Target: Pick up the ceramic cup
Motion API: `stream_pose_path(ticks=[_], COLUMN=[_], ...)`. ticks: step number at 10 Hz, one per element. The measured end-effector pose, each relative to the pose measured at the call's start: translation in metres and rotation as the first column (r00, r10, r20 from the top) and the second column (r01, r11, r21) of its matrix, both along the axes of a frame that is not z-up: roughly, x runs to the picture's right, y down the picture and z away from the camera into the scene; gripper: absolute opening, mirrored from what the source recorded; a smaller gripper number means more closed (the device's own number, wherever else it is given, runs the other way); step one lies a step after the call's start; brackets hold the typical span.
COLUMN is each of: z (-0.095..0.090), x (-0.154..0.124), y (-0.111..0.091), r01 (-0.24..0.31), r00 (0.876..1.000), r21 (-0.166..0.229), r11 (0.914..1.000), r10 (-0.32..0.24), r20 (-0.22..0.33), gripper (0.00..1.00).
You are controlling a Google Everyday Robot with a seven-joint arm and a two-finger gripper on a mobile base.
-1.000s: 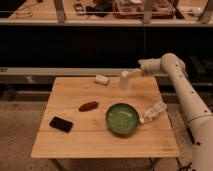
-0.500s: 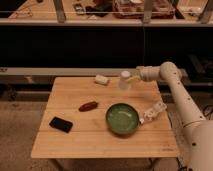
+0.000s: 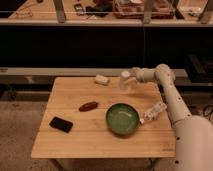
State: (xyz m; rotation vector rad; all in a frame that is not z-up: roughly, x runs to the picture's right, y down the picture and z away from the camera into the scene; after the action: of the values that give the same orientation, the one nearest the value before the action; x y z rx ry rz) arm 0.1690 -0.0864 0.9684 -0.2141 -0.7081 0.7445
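Holds the tool open beside the ceramic cup (image 3: 124, 80), at the counter's (image 3: 75, 142) rear edge; green bowl (image 3: 122, 119) in front of the tool.

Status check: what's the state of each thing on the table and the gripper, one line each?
ceramic cup: upright, against the gripper.
gripper: at the cup's right side, near the table's back edge.
green bowl: upright, looks empty.
white block: lying flat.
brown item: lying flat.
black slab: lying flat.
pale packet: on its side.
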Motion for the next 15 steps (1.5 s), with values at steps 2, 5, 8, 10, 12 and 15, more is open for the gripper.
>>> stream_pose_path(ticks=[2, 5, 8, 10, 12, 15], z=[0.002, 0.010, 0.022, 0.020, -0.002, -0.063], x=[-0.022, -0.040, -0.043, -0.037, -0.035, -0.035], y=[0.006, 0.029, 0.035, 0.026, 0.009, -0.010], r01=[0.004, 0.051, 0.120, 0.122, 0.091, 0.117], r00=[0.994, 0.974, 0.971, 0.973, 0.966, 0.938], r21=[-0.009, -0.040, -0.054, -0.047, -0.036, -0.051], r11=[1.0000, 0.9979, 0.9913, 0.9915, 0.9952, 0.9918], r10=[-0.003, -0.041, -0.106, -0.110, -0.080, -0.094], r20=[0.107, 0.222, 0.216, 0.205, 0.245, 0.333], gripper=[0.80, 0.63, 0.33, 0.11, 0.00, 0.00])
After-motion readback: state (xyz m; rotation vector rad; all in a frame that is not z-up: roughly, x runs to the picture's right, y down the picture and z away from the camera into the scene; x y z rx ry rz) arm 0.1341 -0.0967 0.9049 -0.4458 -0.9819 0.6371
